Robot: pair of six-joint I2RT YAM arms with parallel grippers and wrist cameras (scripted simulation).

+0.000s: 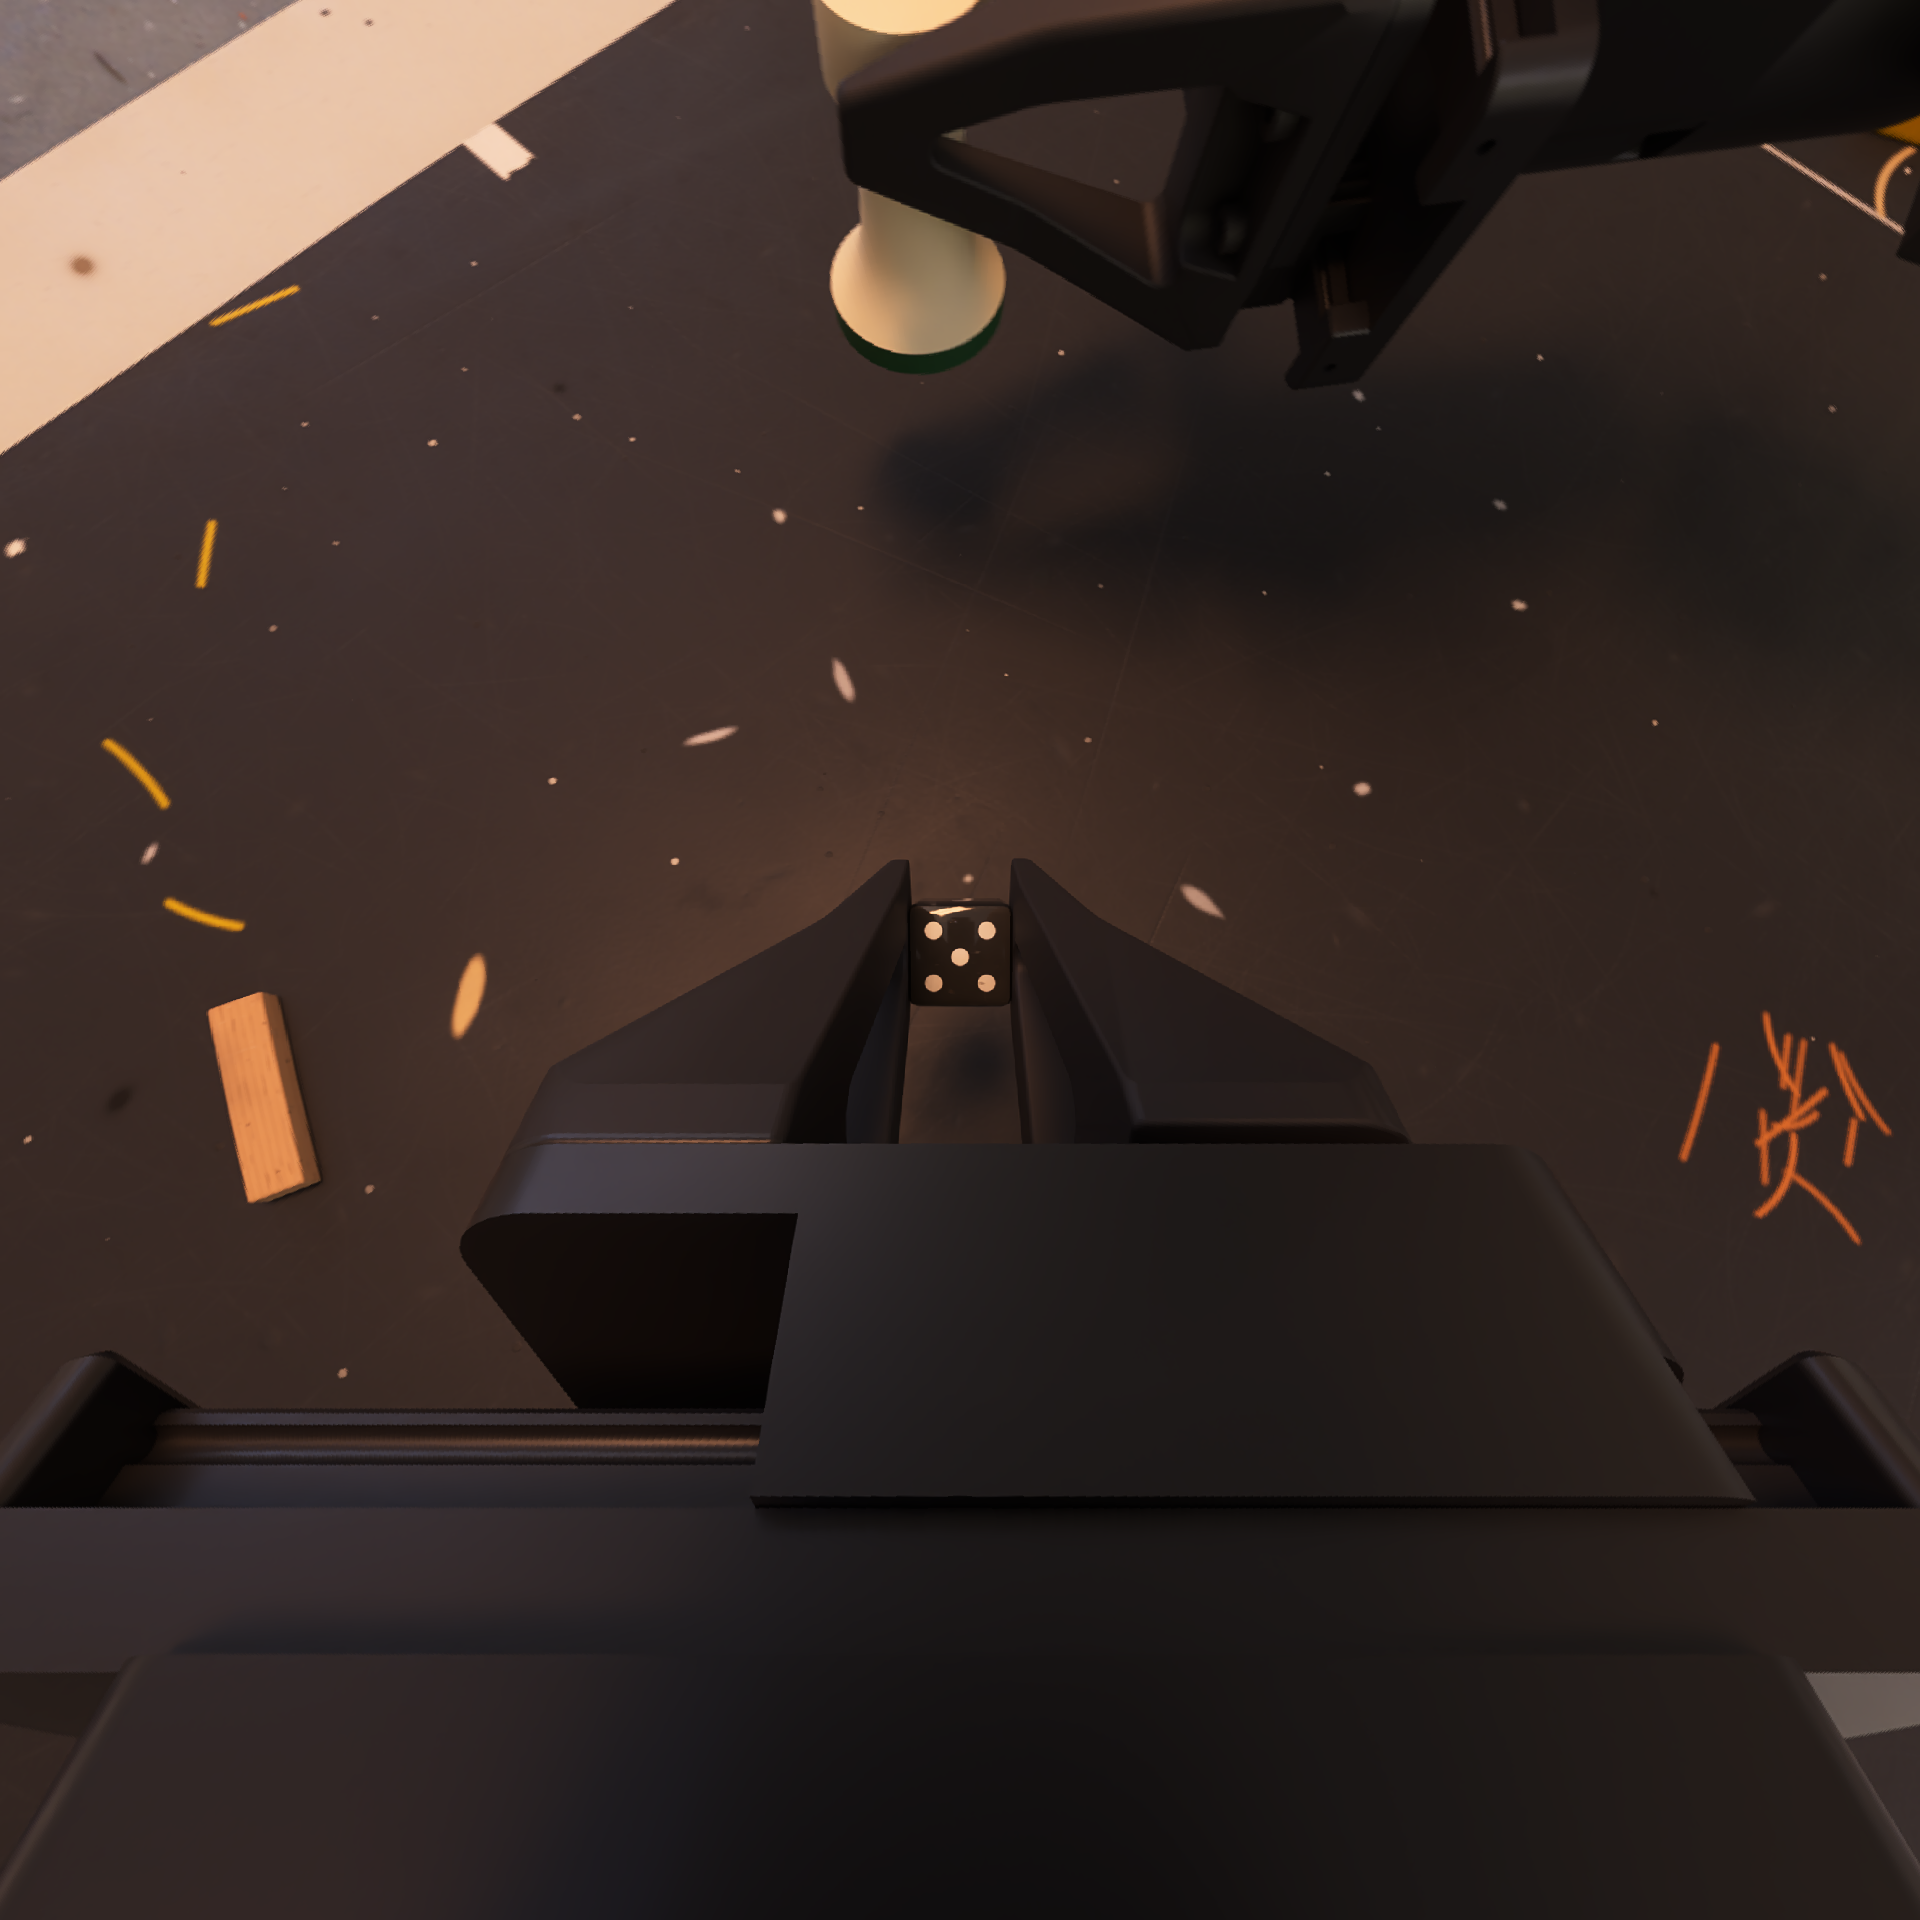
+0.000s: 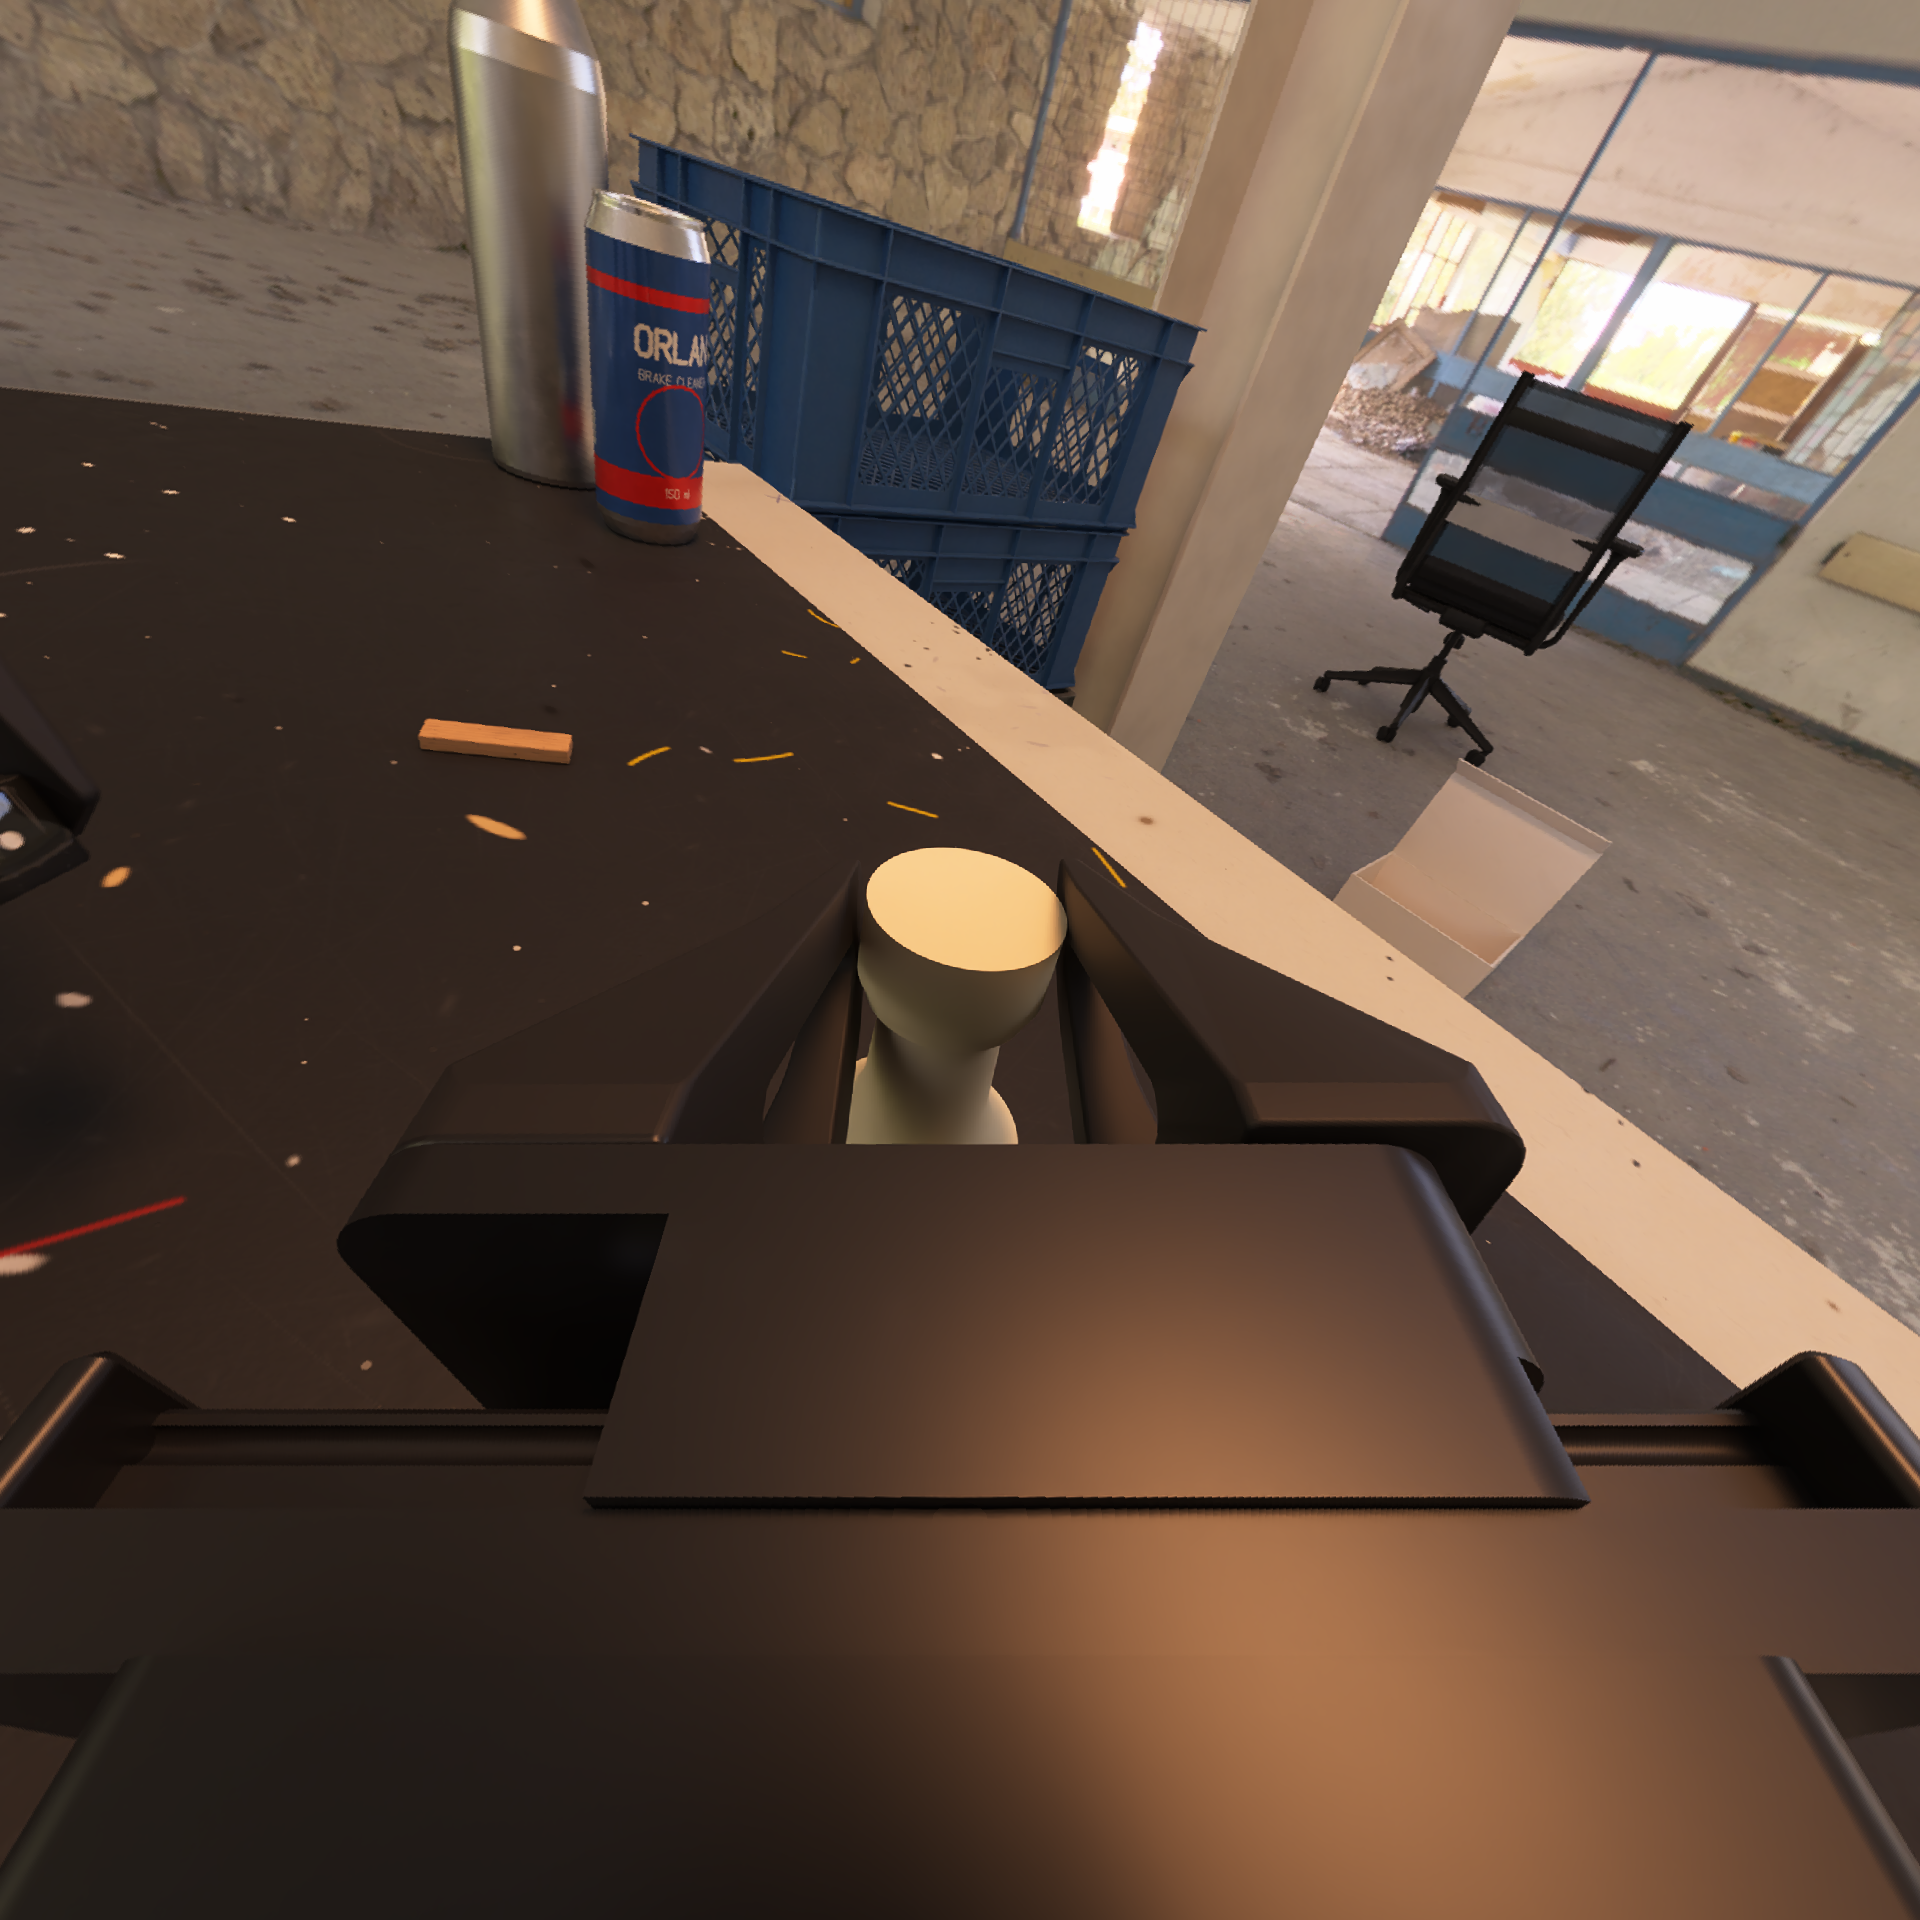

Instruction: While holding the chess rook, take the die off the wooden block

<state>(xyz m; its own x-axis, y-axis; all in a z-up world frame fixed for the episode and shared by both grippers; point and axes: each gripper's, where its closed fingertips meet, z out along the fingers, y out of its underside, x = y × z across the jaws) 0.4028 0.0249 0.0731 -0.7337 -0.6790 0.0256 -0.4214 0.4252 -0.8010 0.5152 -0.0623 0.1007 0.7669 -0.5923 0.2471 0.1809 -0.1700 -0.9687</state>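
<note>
My left gripper [image 1: 959, 883] is shut on a small black die [image 1: 959, 954] with white pips, held above the dark table. The wooden block [image 1: 262, 1096] lies flat on the table to the left, apart from the die; it also shows in the right wrist view [image 2: 495, 741]. My right gripper [image 2: 961, 883] is shut on the cream chess rook [image 2: 951, 987], held off the table. In the left wrist view the right gripper [image 1: 1195, 166] shows at the top, with the rook [image 1: 920, 281] hanging between its fingers.
A silver metal bottle [image 2: 530, 239] and a blue can [image 2: 649, 374] stand at the table's far corner. The table's pale edge strip [image 2: 1143, 821] runs diagonally. Beyond it are blue crates [image 2: 935, 395], an office chair [image 2: 1527, 551] and an open white box [image 2: 1475, 894].
</note>
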